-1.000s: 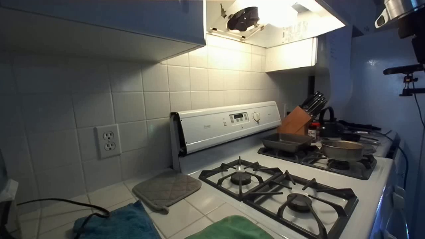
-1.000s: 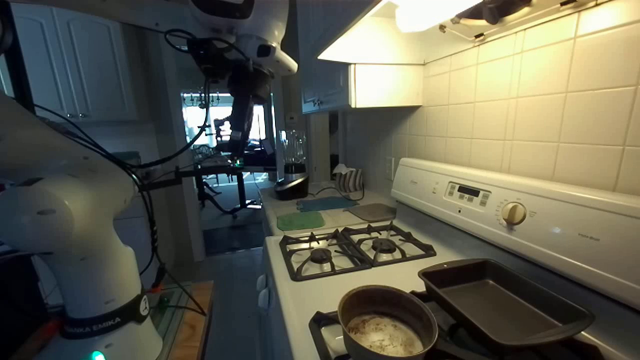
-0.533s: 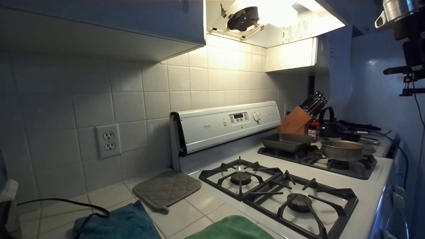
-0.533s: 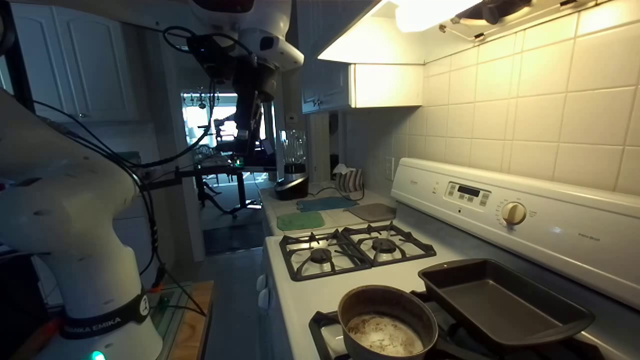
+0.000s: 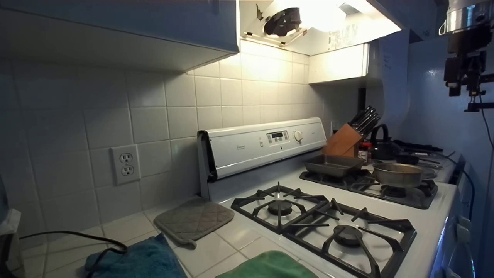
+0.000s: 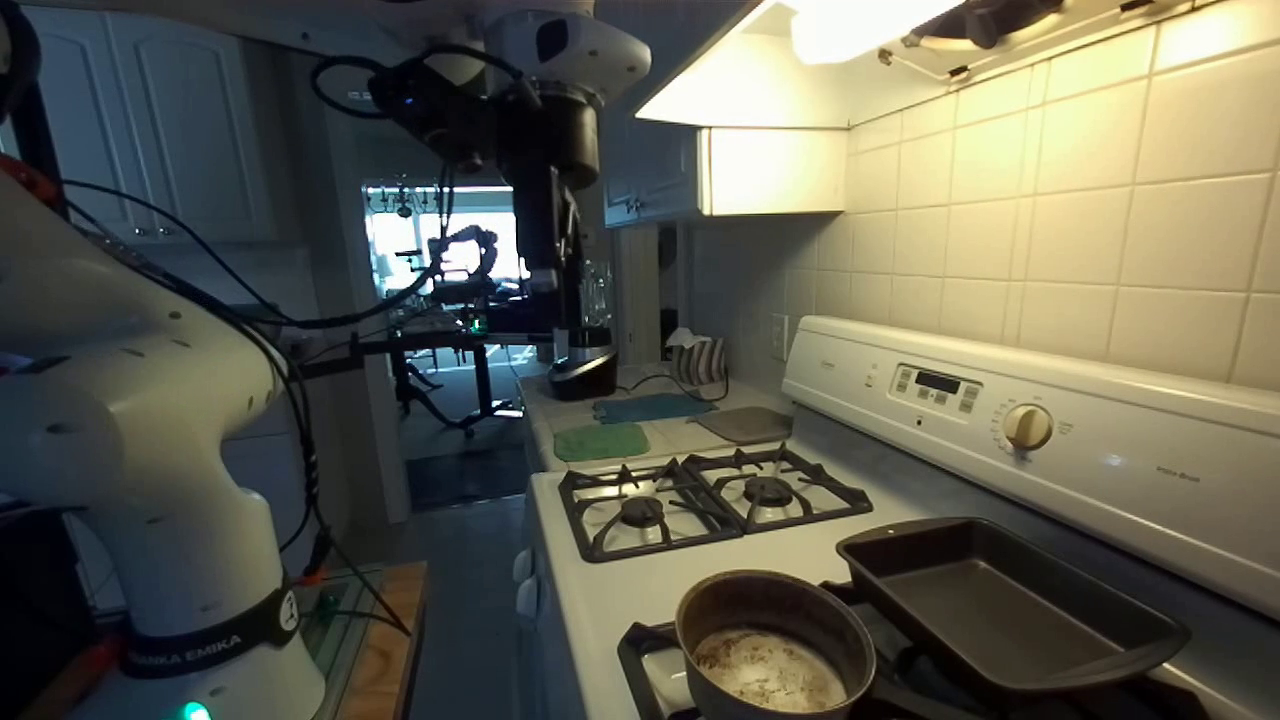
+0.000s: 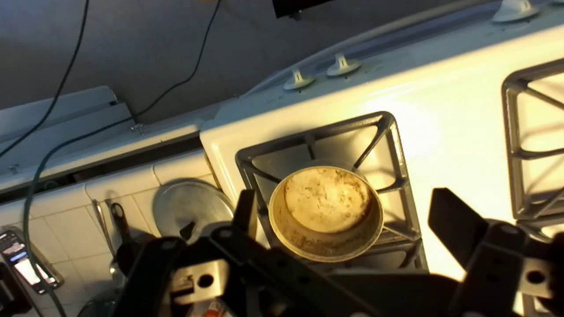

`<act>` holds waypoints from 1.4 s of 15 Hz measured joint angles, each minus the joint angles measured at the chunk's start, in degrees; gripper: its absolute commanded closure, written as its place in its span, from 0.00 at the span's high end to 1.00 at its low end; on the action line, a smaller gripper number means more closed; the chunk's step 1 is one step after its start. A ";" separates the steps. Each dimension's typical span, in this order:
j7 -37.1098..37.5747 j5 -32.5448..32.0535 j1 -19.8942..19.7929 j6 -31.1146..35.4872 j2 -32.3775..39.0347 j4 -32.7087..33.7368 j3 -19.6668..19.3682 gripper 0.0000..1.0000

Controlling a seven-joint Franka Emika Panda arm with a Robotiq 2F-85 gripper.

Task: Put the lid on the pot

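Note:
The pot [image 7: 326, 211] is round, low and uncovered on a front burner; it shows in both exterior views [image 5: 398, 176] [image 6: 775, 650]. Its inside bottom is stained. The lid [image 7: 187, 204], round and greyish with a dark knob, lies on the tiled counter beside the stove, left of the pot in the wrist view. The left finger partly covers it there. In an exterior view only a sliver of the lid [image 5: 429, 173] shows behind the pot. My gripper [image 7: 345, 209] is open and empty, high above the stove; its wide-apart fingers frame the pot in the wrist view.
A dark baking pan [image 6: 1010, 600] sits on the burner beside the pot. A knife block [image 5: 343, 141] and a black kettle [image 5: 384, 148] stand behind. Dark-handled utensils [image 7: 119, 215], a phone [image 7: 26, 259] and a cable [image 7: 44, 163] lie near the lid. The range hood [image 6: 760, 80] hangs above.
My arm has swung toward the stove, rightward in an exterior view, and the gripper has turned. The gripper has come further into sight at the other exterior picture's right edge. Pot and lid stay put.

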 measured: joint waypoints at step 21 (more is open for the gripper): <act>-8.78 3.74 -3.22 14.80 0.14 -0.74 -10.57 1.00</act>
